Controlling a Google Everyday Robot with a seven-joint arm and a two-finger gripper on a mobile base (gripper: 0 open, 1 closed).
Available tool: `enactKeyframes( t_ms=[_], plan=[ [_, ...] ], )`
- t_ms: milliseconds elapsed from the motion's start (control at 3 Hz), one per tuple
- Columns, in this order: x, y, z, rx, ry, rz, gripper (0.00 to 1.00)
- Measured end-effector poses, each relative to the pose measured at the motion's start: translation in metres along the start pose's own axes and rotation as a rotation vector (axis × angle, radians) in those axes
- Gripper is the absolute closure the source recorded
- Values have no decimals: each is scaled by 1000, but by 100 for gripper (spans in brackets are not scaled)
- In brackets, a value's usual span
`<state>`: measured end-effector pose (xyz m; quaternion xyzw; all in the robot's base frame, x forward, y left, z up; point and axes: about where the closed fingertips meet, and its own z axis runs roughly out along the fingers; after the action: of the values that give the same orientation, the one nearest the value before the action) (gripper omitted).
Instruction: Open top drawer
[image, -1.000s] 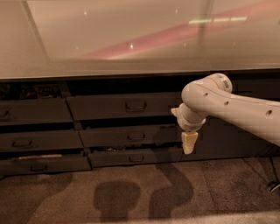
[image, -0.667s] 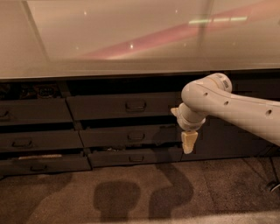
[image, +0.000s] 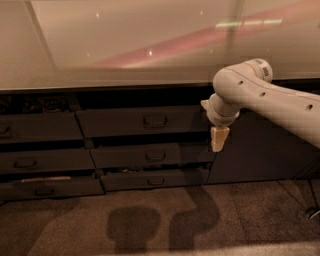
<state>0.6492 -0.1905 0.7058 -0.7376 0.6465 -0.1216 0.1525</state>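
As pincer (image: 219, 140) hangs at its right end, top drawer (image: 145, 121), interior unseen

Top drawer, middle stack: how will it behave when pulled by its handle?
Likely stiff: the top drawer has a flat, solid-looking front. Its single central loop handle suggests it should pull straight, not skew. The loop is small, so grip may slip. The end effector hangs by its right edge, apart from the handle.

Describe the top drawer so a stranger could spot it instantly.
Under the long pale countertop, find the middle stack of three dark drawers, beside the hanging gripper. The top drawer is the uppermost, its front taller than the two below.
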Motion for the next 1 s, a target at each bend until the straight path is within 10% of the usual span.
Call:
enactKeyframes(
  t_ms=[1000],
  plan=[
    [45,-37,43,28,76,25,0]
  ],
)
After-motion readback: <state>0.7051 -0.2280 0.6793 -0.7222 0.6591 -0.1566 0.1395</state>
